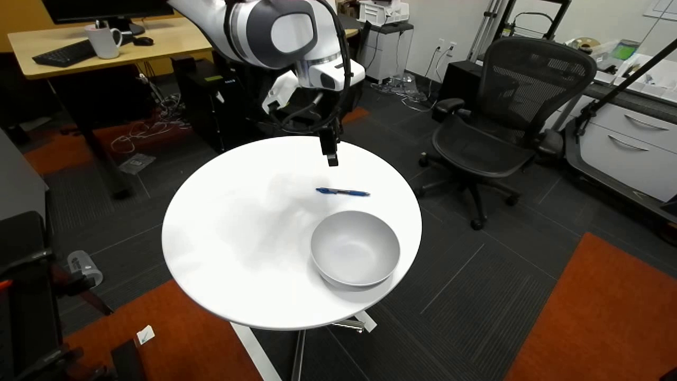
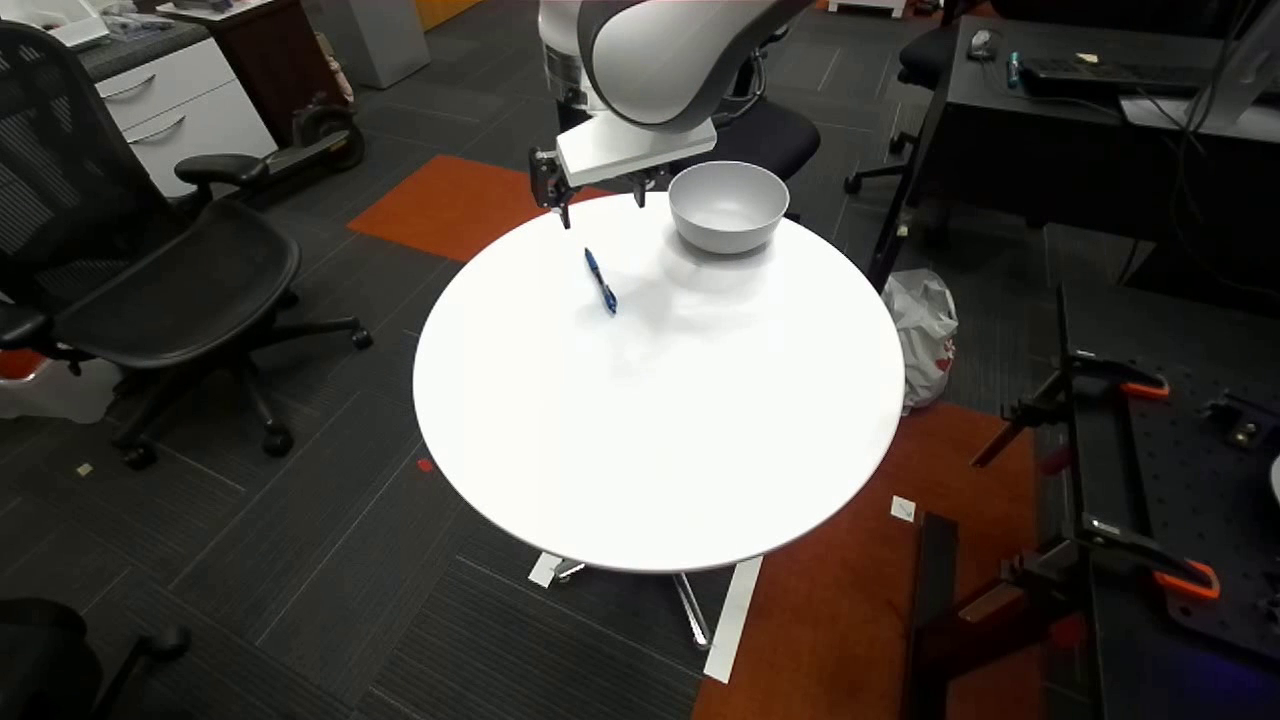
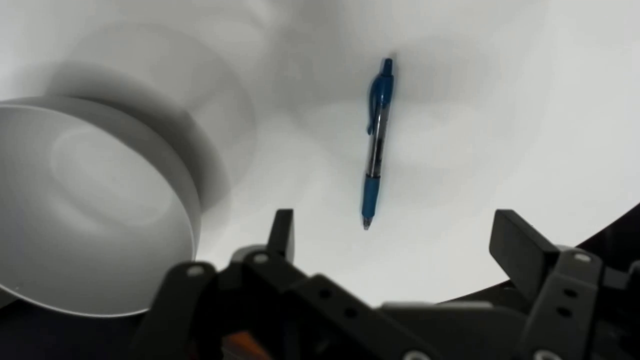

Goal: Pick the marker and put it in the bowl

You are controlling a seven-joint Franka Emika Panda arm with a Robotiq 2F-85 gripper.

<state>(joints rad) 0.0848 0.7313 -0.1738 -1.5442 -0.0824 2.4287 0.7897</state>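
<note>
The marker, a blue pen with a clear barrel, lies flat on the round white table; it shows in both exterior views (image 1: 342, 192) (image 2: 601, 281) and in the wrist view (image 3: 378, 145). The light grey bowl (image 1: 354, 251) stands upright near the table edge, beside the marker and apart from it; it also shows in an exterior view (image 2: 728, 238) and at the left of the wrist view (image 3: 175, 150). My gripper (image 3: 392, 227) is open and empty, raised above the table by the marker's tip end. It also shows in an exterior view (image 2: 603, 210); elsewhere one finger is hidden.
The round white table (image 1: 227, 233) bears the marker and the bowl; its edge curves close under the gripper in the wrist view (image 3: 540, 265). A black office chair (image 1: 492, 127) stands beside the table. A desk (image 1: 158, 47) with a mug (image 1: 103, 42) is behind.
</note>
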